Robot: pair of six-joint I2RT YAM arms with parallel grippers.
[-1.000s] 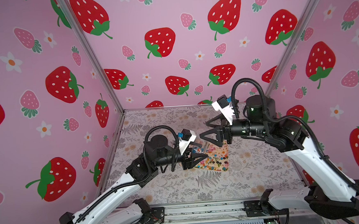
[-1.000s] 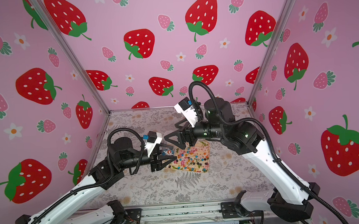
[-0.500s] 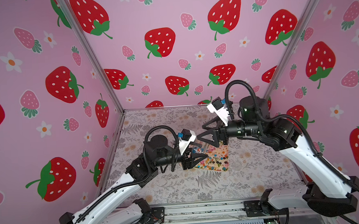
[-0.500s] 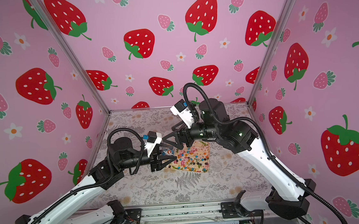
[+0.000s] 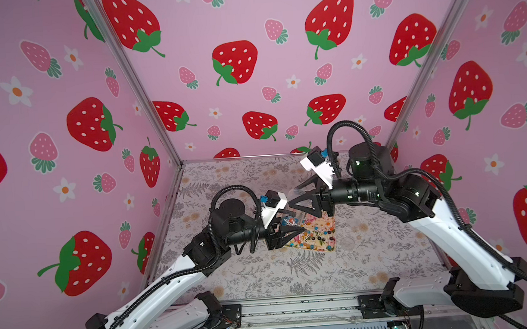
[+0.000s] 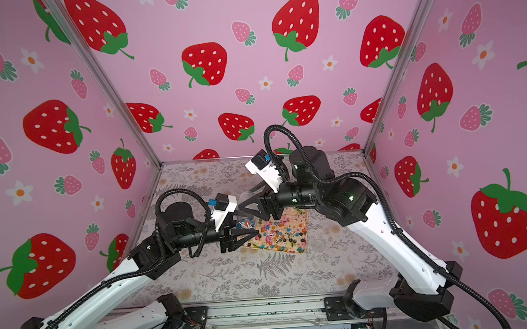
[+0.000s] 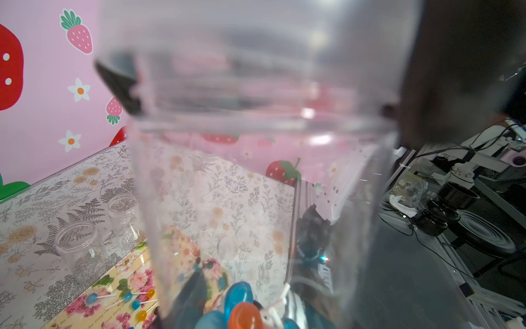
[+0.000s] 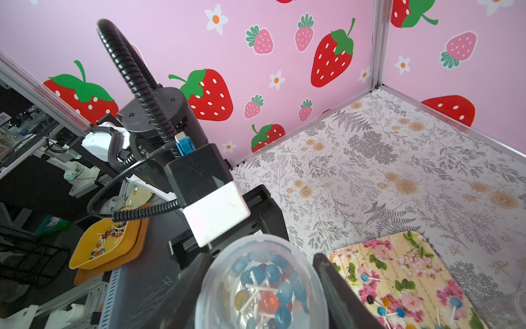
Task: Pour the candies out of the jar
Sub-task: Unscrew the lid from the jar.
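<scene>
Top views, arms: two white-and-black arms reach in over the fern-printed table (image 5: 294, 279) and meet near its middle.
Top views, left gripper: the left gripper (image 5: 294, 232) is clamped low on one clear plastic jar (image 5: 290, 218), which tilts up toward the other arm.
Top views, right gripper: the right gripper (image 5: 292, 196) has its two jaws spread, one on each side of the jar's upper end.
Top views, tray: one yellow tray printed with pink flowers (image 6: 301, 219) lies flat on the table. The jar is held up well above the table.
Top views, candies: a few dozen tiny round-headed lollipop candies (image 6: 279, 233) on white sticks are strewn over the tray. A small cluster sits inside the jar.
Left wrist, jar: it fills the view, with a clear cap (image 7: 256, 71) wider than the body on the far end. Blue and orange heads are heaped at the near end.
Left wrist, fingers: two dark fingers (image 7: 119, 82) flank the cap. The blur is heavy there, so I cannot tell whether they press it.
Left wrist, table: two empty clear jars (image 7: 79, 250) stand upright side by side, just beside the tray. Five loose candies show on the tray's corner.
Right wrist, jar: seen end-on through the cap, it holds about a dozen heads, mostly blue, with one red-orange and one yellow.
Right wrist, jaws: one black finger stands on each side, close against the rim.
Right wrist, outside: two stacked orange-yellow dishes (image 8: 82, 256) past the cell's edge hold more candies.
</scene>
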